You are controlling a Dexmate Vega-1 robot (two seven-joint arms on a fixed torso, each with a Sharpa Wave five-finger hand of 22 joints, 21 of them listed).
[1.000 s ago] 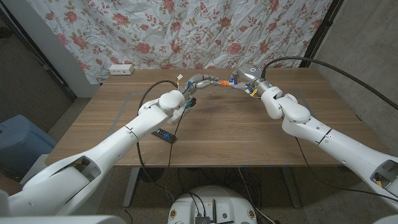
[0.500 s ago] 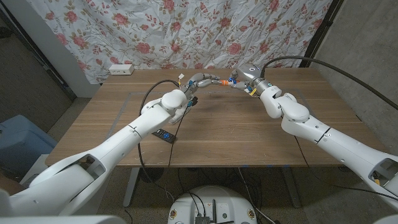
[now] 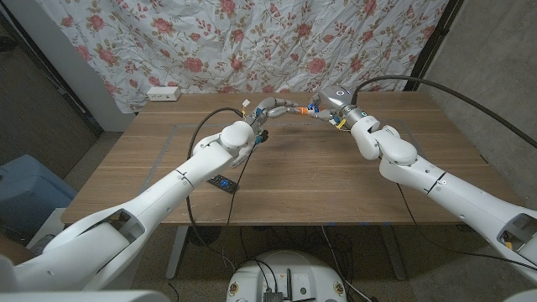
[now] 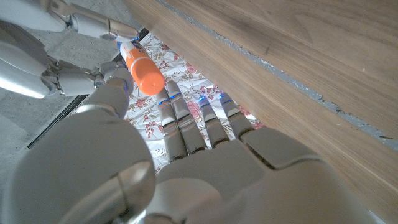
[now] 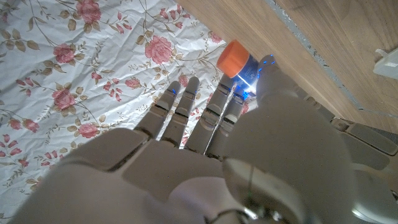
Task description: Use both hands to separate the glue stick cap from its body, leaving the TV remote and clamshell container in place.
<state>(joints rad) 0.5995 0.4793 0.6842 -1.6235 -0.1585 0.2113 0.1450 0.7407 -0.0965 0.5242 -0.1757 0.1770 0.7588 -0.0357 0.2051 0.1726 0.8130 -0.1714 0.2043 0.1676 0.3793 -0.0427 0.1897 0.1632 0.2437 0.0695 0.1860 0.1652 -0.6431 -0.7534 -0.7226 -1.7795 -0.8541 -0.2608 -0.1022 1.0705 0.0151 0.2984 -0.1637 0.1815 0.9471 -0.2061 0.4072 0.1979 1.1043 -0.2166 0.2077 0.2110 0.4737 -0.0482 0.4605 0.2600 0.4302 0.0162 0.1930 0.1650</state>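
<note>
1. The glue stick (image 3: 299, 110) is held above the far middle of the wooden bench (image 3: 319, 176), lying roughly level between the two hands, in front of the floral cloth (image 3: 252, 42).
2. The left hand (image 3: 270, 107) reaches in from the robot's left. In the left wrist view its thumb and a finger are still open around the orange end of the stick (image 4: 142, 67), while the other fingers (image 4: 186, 124) stretch out side by side, slightly apart.
3. The right hand (image 3: 329, 109) meets it from the robot's right. In the right wrist view an orange end (image 5: 233, 58) stands out past its thumb, gripped there, with the remaining fingers (image 5: 177, 109) extended and close together.
4. Cap and body look joined (no gap shows between them in the head view, though the stick is small there).
5. The TV remote (image 3: 223, 182) lies on the near left part of the bench, partly under the left arm, well apart from the hands.
6. A white power strip (image 3: 164, 93) sits at the far left corner of the bench.
</note>
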